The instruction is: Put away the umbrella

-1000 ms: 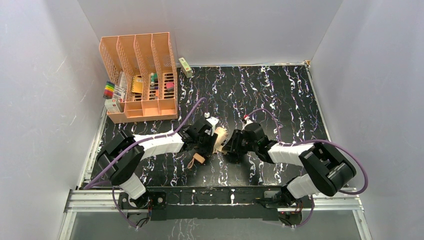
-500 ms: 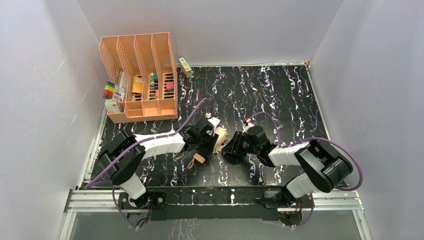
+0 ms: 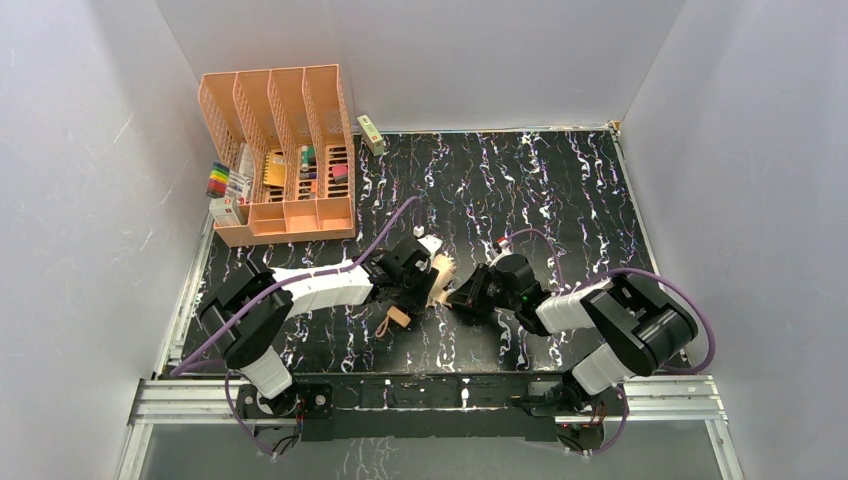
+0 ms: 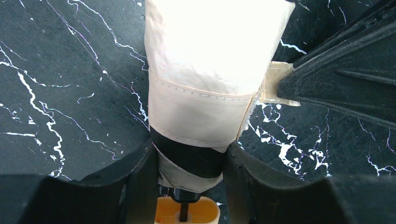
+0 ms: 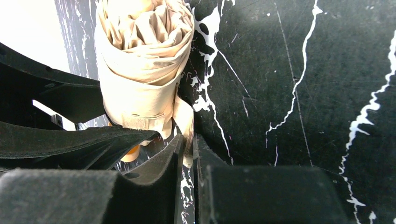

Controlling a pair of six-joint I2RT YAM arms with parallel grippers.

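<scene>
The folded peach-tan umbrella [image 3: 439,279] lies on the black marbled table between my two grippers. Close to the umbrella's handle end, my left gripper [image 4: 189,158] is shut on the bundle [image 4: 205,70], both fingers pressed against fabric and dark band. The small tan handle [image 4: 187,212] shows just behind the jaws and also from above [image 3: 398,317]. My right gripper [image 5: 187,140] comes in from the right, its jaws nearly together with the umbrella's thin strap [image 5: 187,122] pinched between them. In the left wrist view the strap [image 4: 275,88] runs out to the right fingers. The rolled fabric [image 5: 140,70] sits just beyond.
A peach-orange slotted organizer [image 3: 280,150] stands at the back left with markers [image 3: 228,180] and a small box [image 3: 225,210] beside it. A green box [image 3: 371,133] leans near the back wall. White walls close in the table on three sides.
My right gripper's jaws have closed onto the strap, and the right arm has drawn in slightly. The left gripper and umbrella have stayed put.
</scene>
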